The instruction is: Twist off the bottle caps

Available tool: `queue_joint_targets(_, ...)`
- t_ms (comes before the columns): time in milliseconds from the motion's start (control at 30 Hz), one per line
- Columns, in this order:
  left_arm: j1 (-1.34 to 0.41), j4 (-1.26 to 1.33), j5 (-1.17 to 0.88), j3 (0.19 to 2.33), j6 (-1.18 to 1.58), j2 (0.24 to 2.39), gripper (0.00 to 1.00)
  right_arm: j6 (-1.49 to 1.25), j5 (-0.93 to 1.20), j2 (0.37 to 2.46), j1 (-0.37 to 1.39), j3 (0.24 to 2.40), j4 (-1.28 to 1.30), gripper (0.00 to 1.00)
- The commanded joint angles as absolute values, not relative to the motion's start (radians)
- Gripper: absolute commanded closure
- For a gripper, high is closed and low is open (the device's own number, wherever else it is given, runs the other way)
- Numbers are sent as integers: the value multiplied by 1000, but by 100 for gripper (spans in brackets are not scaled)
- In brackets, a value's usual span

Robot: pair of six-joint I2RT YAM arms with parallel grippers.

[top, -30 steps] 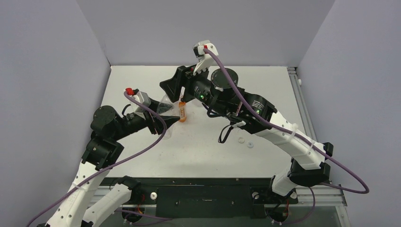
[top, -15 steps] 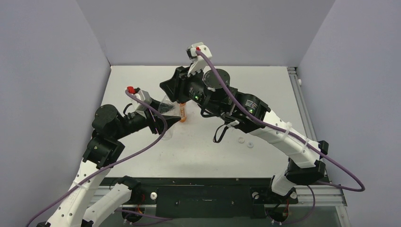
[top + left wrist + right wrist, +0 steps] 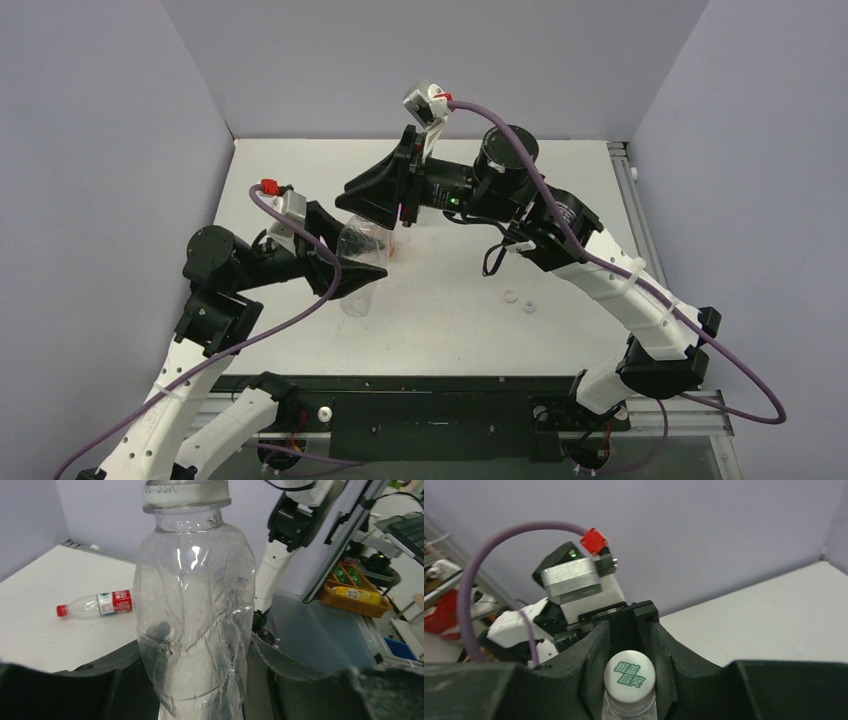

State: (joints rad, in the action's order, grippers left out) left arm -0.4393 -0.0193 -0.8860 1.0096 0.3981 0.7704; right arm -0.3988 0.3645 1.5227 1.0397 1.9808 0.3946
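Note:
A clear crumpled bottle (image 3: 195, 605) stands upright between the fingers of my left gripper (image 3: 197, 680), which is shut on its lower body. In the top view the bottle (image 3: 360, 262) sits in the left gripper (image 3: 352, 268) near the table's middle left. Its white cap (image 3: 629, 675), printed with green characters, is clamped between the black fingers of my right gripper (image 3: 630, 647), which reaches level to it from the right. Two loose whitish caps (image 3: 511, 296) (image 3: 529, 305) lie on the table to the right. Another bottle (image 3: 102, 603) with a red cap (image 3: 61, 610) lies on its side.
The white table (image 3: 560, 200) is walled by grey panels at the back and both sides. The right arm's purple cable (image 3: 560, 215) loops over the table. Beyond the table's edge stands an orange basket (image 3: 352, 592) of items.
The right gripper closed on the white cap and its wrist turned. The left gripper shifted toward the near side, bringing the clear bottle more into the open.

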Motion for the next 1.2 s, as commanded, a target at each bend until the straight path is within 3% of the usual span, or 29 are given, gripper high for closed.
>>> queue_joint_targets(0,-440,108,-1045,1061,574,779,62,-492,849,1494,1022,1961,194,100)
queue_joint_targets(167,-440,91,-1047,1065,549,773,62,-444,833,1498,1020,1984,275,100)
queue_joint_targets(200,-440,85,-1037,1063,541,773,62,-421,799,1500,1021,2011,317,96)
queue_joint_targets(267,-440,65,-1006,1062,500,773,62,-347,633,1500,1028,2054,439,49)
queue_joint_targets(333,-440,24,-937,1058,437,768,62,-314,395,1478,1040,2055,499,27)
queue_joint_targets(400,-440,-35,-857,1054,348,761,62,-308,199,1450,1059,2034,503,22)
queue_joint_targets(667,-441,-75,-606,994,110,727,62,-354,-253,1462,1163,2083,571,19)
queue_joint_targets(1000,-443,-107,-534,986,12,728,62,-351,-343,1672,1215,2321,695,17)
queue_joint_targets(1167,-445,-110,-527,988,5,732,62,-365,-352,1677,1215,2306,662,41)
